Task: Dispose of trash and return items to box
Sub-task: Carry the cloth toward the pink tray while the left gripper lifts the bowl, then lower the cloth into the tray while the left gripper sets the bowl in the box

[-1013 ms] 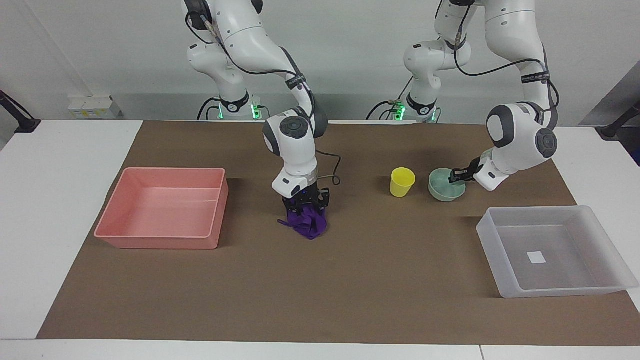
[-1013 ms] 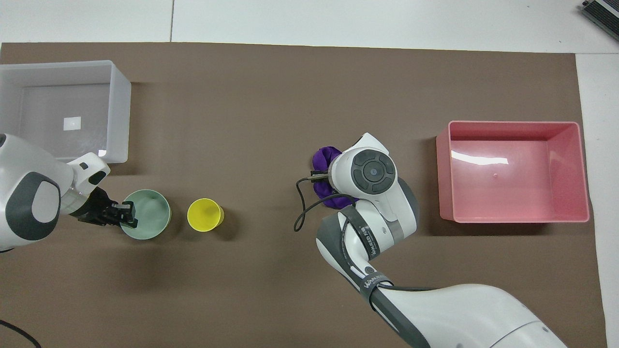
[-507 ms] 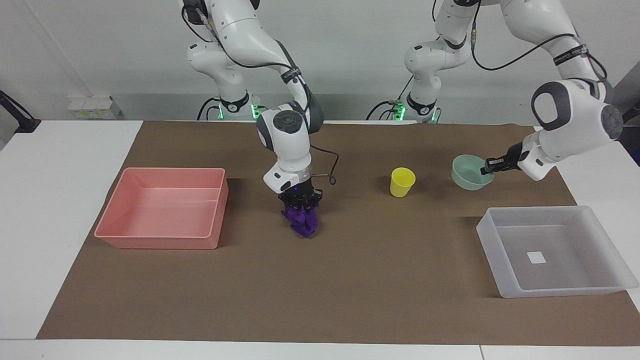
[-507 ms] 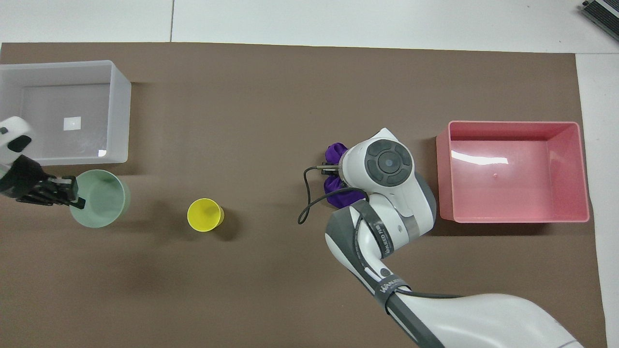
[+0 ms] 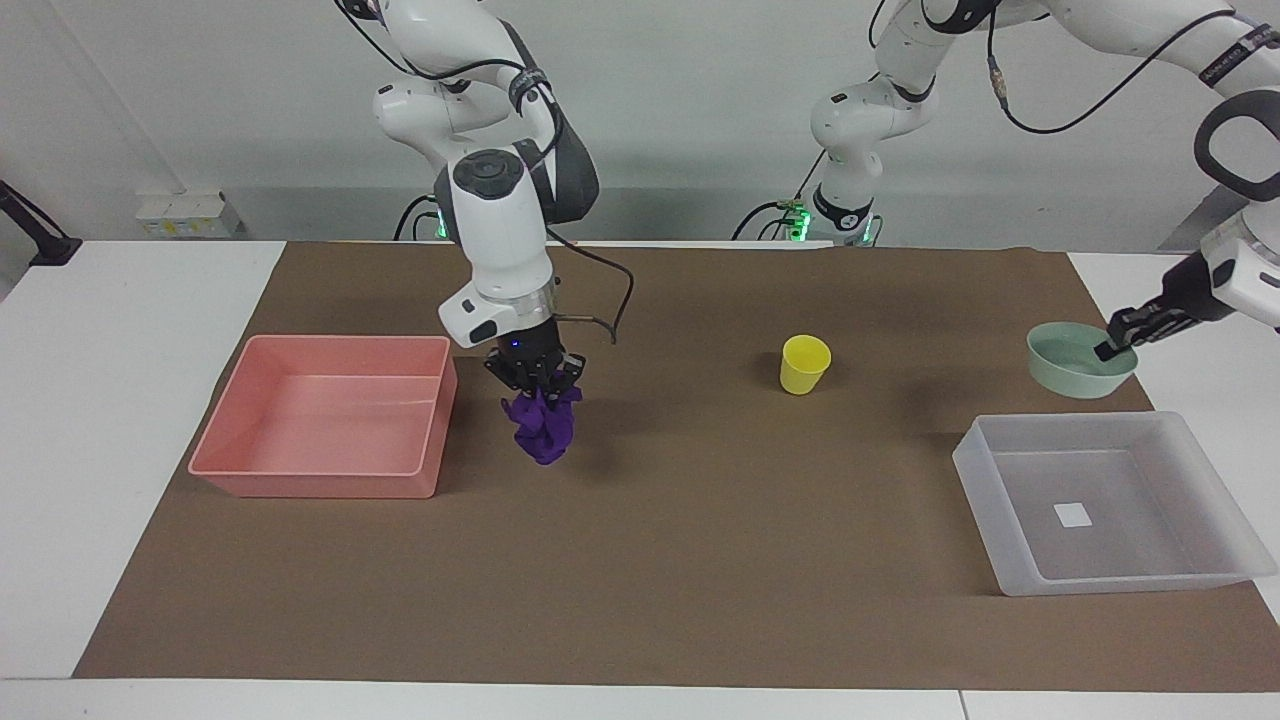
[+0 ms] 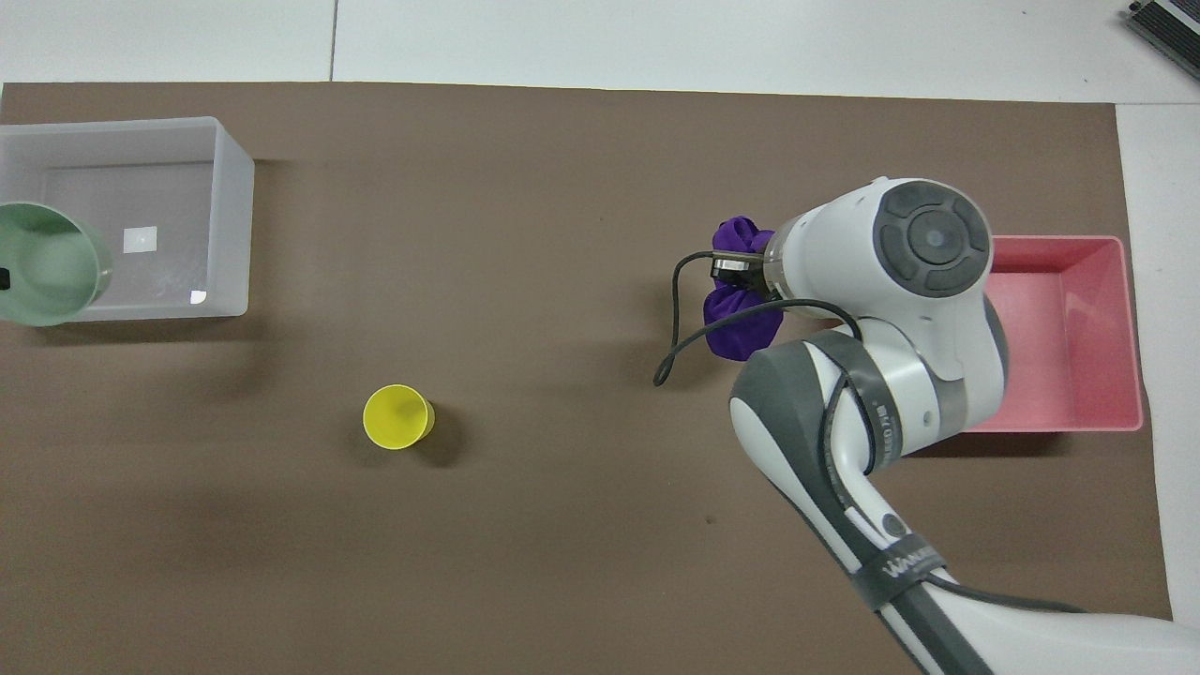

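My right gripper (image 5: 537, 385) is shut on the purple wad of trash (image 5: 541, 432), which hangs in the air over the mat beside the pink tray (image 5: 320, 480). The wad also shows in the overhead view (image 6: 741, 319) next to the right arm's wrist. My left gripper (image 5: 1115, 345) is shut on the rim of the mint-green bowl (image 5: 1080, 358) and holds it up in the air by the translucent box (image 5: 1110, 583). In the overhead view the bowl (image 6: 42, 262) overlaps the box's edge (image 6: 234, 216). The yellow cup (image 5: 804, 363) stands upright on the mat.
The pink tray (image 6: 1069, 309) stands at the right arm's end of the table and holds nothing. The translucent box holds nothing and has a white square on its floor. The cup (image 6: 397, 417) stands alone mid-mat. A brown mat (image 5: 700, 560) covers the table.
My right gripper has lifted the purple wad off the mat and carried it toward the pink tray. My left gripper has lifted the bowl and carried it to the translucent box.
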`<state>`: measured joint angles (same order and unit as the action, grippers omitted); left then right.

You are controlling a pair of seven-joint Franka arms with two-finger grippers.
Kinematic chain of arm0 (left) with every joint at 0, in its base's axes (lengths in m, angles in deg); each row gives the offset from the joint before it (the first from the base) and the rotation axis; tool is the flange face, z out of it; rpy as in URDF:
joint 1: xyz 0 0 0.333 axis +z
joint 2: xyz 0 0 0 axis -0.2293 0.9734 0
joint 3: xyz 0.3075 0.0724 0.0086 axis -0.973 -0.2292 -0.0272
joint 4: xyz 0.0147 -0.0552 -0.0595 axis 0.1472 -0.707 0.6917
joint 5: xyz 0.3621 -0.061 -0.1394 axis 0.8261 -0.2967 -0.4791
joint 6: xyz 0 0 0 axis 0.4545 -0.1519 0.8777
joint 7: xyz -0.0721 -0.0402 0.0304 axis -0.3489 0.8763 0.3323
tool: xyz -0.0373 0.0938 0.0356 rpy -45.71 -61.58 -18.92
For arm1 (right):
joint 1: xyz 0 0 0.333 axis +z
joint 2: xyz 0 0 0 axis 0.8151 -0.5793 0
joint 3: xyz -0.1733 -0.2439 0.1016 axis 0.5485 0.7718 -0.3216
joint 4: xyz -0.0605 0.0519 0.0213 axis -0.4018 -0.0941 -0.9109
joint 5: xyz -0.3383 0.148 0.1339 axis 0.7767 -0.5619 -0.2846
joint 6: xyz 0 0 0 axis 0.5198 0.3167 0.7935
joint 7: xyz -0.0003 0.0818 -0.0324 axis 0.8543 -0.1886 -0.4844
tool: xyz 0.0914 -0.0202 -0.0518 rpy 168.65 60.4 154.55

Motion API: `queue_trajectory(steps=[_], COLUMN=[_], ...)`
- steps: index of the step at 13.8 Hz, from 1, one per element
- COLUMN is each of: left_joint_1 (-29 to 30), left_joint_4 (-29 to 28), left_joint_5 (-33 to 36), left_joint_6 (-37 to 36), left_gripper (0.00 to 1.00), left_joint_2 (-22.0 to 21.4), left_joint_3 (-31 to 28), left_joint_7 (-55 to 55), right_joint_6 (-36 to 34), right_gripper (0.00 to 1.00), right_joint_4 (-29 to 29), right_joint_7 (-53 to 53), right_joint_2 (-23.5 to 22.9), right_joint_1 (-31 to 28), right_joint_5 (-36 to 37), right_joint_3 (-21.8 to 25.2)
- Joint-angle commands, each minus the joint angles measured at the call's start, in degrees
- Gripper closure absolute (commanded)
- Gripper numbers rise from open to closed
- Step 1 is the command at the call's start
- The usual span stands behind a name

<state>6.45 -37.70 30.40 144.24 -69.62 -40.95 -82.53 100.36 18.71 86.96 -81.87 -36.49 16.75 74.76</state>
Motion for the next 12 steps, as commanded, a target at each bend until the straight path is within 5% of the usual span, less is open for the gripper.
queue_trajectory(steps=[1,4,10,11,12], left_joint_1=[1.04,1.47,0.59,0.77,0.77], left_joint_4=[7.07,6.98,4.17,4.08,4.08], left_joint_5=[0.82,2.49,2.85,2.67,2.58], left_joint_6=[9.15,14.64,12.01,12.01,12.01], left_gripper=[1.00,1.00,1.00,0.83,0.01], left_joint_2=[10.43,14.21,16.68,16.68,16.68], left_joint_3=[0.51,0.68,0.68,0.68,0.68], left_joint_7=[0.13,0.48,0.04,-0.05,0.04], right_joint_6=[-1.03,-3.57,-7.62,-7.54,-7.01], right_gripper=[1.00,1.00,1.00,1.00,1.00], right_joint_4=[-0.10,-0.10,1.64,3.22,4.72], right_joint_7=[-7.14,-16.80,-35.18,-35.64,-35.73], right_joint_2=[1.83,4.56,7.29,7.38,7.21], right_joint_1=[-5.34,-10.62,-23.10,-24.16,-25.13], right_joint_5=[0.46,0.29,-0.59,-0.59,-0.59], right_joint_3=[-0.51,-0.60,-0.60,-0.60,-0.60])
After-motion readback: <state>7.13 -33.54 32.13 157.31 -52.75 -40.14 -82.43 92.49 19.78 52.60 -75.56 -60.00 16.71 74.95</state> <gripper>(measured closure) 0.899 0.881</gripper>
